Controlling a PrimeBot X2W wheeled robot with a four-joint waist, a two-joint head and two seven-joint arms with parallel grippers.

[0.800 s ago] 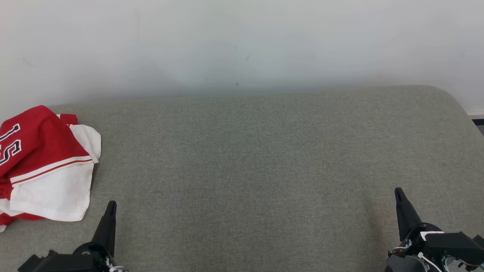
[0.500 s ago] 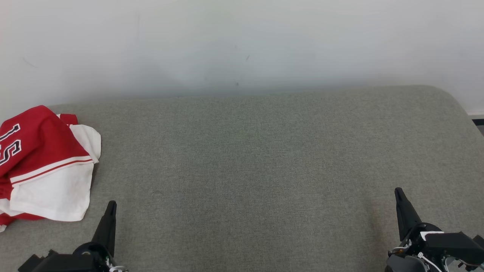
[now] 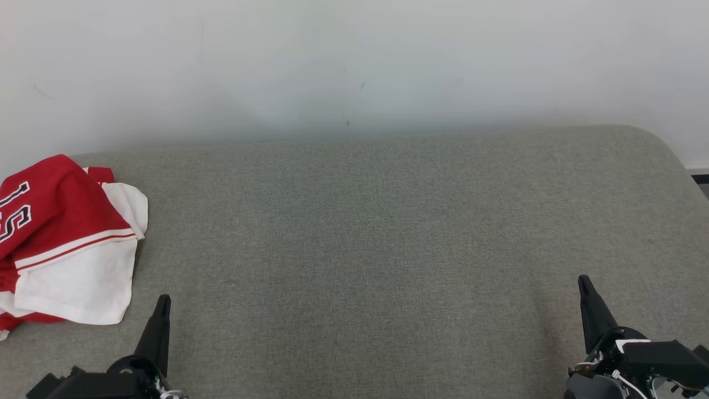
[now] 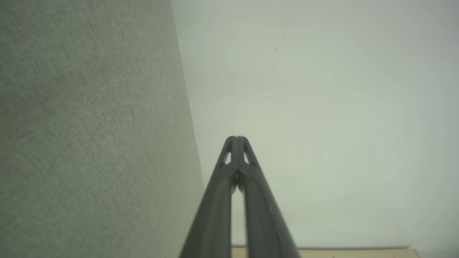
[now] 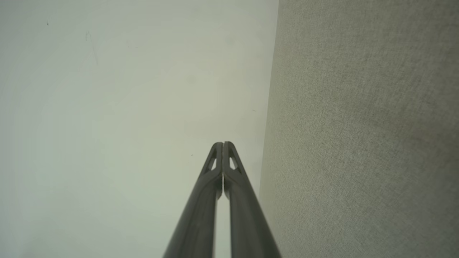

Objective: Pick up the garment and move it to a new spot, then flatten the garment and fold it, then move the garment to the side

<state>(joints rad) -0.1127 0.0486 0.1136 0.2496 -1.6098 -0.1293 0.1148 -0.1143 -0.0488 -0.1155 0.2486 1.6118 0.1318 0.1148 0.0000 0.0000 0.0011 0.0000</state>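
The garment [image 3: 66, 244] bears black, white-outlined characters on its red panel, seemingly "1" above "S", cut off at the picture's left edge.

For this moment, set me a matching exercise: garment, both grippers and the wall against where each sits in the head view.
1 garment
2 left gripper
3 right gripper
4 wall

A lower right, shut
B far left on the grey cushion, bunched up
C lower left, shut
D behind the cushion

Pairs: 1-B, 2-C, 3-A, 4-D
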